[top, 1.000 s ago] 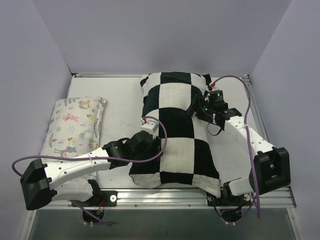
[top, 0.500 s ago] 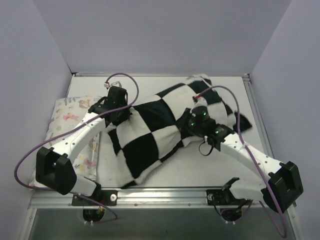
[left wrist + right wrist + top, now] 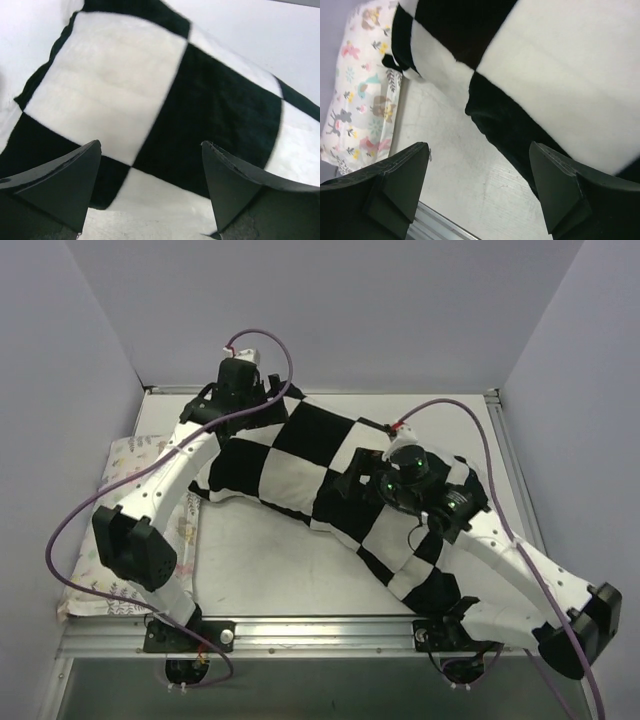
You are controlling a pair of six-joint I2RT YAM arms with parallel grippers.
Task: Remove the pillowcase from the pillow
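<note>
Black-and-white checkerboard fabric pillowcase (image 3: 330, 475) lies diagonal on desk (image 3: 260, 560), 11 to 5 o'clock, looks stuffed. Left hand (image 3: 150, 145), right hand (image 3: 479, 146) both wide, empty. Risk: pinch grabs pillow too, whole bundle drags

Left white-and-black arm (image 3: 190, 455) was folded at the elbow, forearm extended toward the back of the table. Left black two-finger gripper (image 3: 150, 190) had jaws wide apart. Right white-and-black arm (image 3: 500, 550) angled inward toward centre. Right black two-finger gripper (image 3: 477, 190) had jaws likewise spread.
</note>
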